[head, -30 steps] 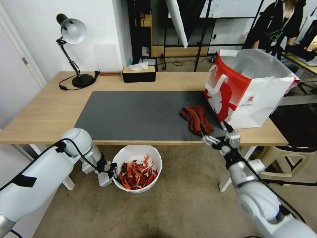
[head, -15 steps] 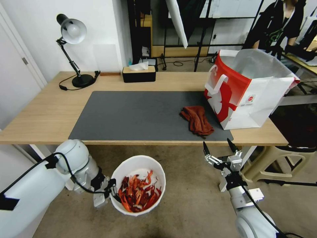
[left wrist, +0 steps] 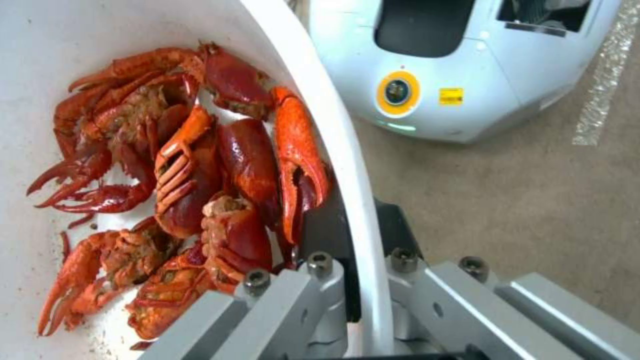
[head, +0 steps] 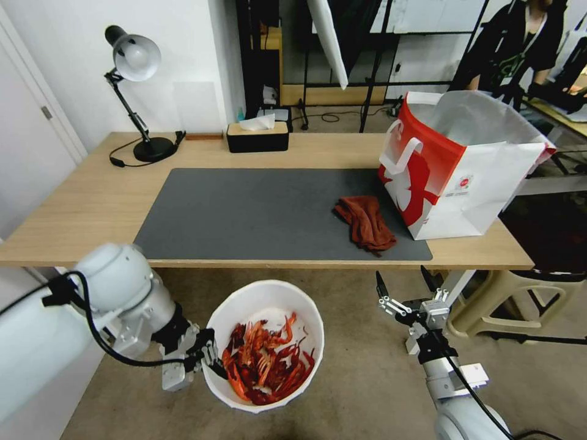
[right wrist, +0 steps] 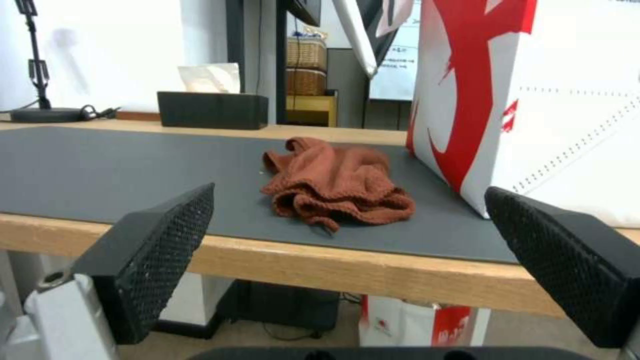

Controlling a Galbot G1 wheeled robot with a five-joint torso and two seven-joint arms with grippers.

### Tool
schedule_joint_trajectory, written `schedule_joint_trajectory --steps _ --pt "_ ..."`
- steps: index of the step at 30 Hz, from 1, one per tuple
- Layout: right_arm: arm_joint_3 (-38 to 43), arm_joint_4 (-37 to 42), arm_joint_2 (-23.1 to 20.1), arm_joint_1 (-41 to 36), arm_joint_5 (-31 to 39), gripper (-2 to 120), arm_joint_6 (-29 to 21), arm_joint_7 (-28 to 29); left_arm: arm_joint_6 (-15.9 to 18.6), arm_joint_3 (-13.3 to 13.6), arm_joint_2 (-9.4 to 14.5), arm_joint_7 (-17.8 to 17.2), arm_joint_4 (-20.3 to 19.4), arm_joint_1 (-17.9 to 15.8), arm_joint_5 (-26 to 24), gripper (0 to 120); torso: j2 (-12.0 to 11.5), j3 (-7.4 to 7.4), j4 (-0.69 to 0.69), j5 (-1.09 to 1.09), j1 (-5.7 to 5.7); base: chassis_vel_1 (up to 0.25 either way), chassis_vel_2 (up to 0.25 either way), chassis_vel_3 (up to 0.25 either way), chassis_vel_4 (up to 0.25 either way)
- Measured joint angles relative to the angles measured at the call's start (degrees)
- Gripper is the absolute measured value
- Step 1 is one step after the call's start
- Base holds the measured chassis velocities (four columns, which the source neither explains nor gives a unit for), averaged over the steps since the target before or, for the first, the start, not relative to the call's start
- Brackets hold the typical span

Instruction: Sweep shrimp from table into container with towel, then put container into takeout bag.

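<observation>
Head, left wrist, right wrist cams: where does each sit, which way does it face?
Head: up high, looking down over the table; both arms show.
Left wrist: behind the left gripper, shut on the bowl rim, facing the shrimp.
Right wrist: below table edge, open fingers framing the towel.
Head and right wrist share towel and bag.

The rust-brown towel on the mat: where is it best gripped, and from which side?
Probably the raised folds of the towel nearest the table front edge, approached from the front or above. It lies bunched, and the takeout bag stands close on its right. The right gripper is open, facing it.
</observation>
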Motion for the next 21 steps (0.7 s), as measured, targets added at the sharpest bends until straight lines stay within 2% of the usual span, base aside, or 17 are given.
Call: schedule_joint_trajectory --steps 1,4,5,8,9,10,11,13,14,16,17,18,20,21 --pt "0.0 0.0 0.0 0.0 0.0 100 0.0 0.0 0.0 0.0 0.0 0.0 0.0 0.0 0.0 0 0.0 0.0 0.0 0.0 0.0 0.0 0.0 0.0 0.0" --pt "-0.94 0.09 -0.26 1.14 -0.09 100 -0.73 0.05 1.38 0.06 2.09 -0.01 0.66 -2.96 -3.77 0 0.0 0.0 0.02 0.0 0.0 0.0 0.0 0.0 0.0" --pt "-0.94 0.09 -0.26 1.14 -0.09 100 -0.73 0.05 1.38 0.06 2.09 -0.01 0.66 -2.96 -3.77 0 0.0 0.0 0.02 0.0 0.0 0.0 0.0 0.0 0.0" --pt "-1.86 0.06 -0.34 2.16 -0.09 100 -1.34 0.11 1.87 0.83 2.72 -0.01 1.92 -6.67 -6.0 0 0.0 0.0 0.03 0.01 0.0 0.0 0.0 0.0 0.0" --pt "-1.86 0.06 -0.34 2.16 -0.09 100 -1.34 0.11 1.87 0.83 2.72 -0.01 1.92 -6.67 -6.0 0 0.0 0.0 0.03 0.01 0.0 0.0 0.0 0.0 0.0" --pt "-2.25 0.04 -0.33 2.54 -0.09 100 -1.68 0.14 2.07 2.58 2.73 -0.02 3.21 -10.36 -7.33 0 0.0 0.0 0.01 0.0 0.0 0.0 0.0 0.0 0.0" --pt "-2.35 0.05 -0.33 2.59 -0.09 100 -1.75 0.15 2.16 3.28 2.71 -0.02 3.69 -11.67 -7.83 0 0.0 0.0 0.0 0.01 0.0 0.0 0.0 0.0 0.0" --pt "-2.54 0.04 -0.35 2.84 -0.04 100 -2.14 0.15 2.45 5.98 1.97 -0.06 5.82 -17.29 -9.39 0 0.0 0.0 0.02 0.01 0.0 0.0 0.0 0.0 0.0" --pt "-2.54 0.04 -0.35 2.84 -0.04 100 -2.14 0.15 2.45 5.98 1.97 -0.06 5.82 -17.29 -9.39 0 0.0 0.0 0.02 0.01 0.0 0.0 0.0 0.0 0.0" --pt "-2.55 0.05 -0.51 2.97 0.12 100 -2.32 0.16 2.49 8.54 0.68 -0.07 7.8 -22.57 -10.17 0 0.0 0.0 0.0 0.01 0.0 0.0 0.0 0.0 0.0" --pt "-2.55 0.05 -0.51 2.97 0.12 100 -2.32 0.16 2.49 8.54 0.68 -0.07 7.8 -22.57 -10.17 0 0.0 0.0 0.0 0.01 0.0 0.0 0.0 0.0 0.0" --pt "-2.54 0.05 -0.66 3.03 0.26 100 -2.4 0.15 2.5 10.31 -0.56 -0.07 9.36 -26.22 -10.71 0 0.0 0.0 -0.01 0.02 0.0 0.0 0.0 0.0 0.0" --pt "-2.44 0.05 -0.88 3.05 0.49 100 -2.56 0.13 2.5 12.72 -2.39 -0.11 11.57 -30.52 -11.2 0 0.0 0.01 0.0 0.02 0.0 0.0 0.0 0.0 0.0" --pt "-2.44 0.05 -0.88 3.05 0.49 100 -2.56 0.13 2.5 12.72 -2.39 -0.11 11.57 -30.52 -11.2 0 0.0 0.01 0.0 0.02 0.0 0.0 0.0 0.0 0.0"
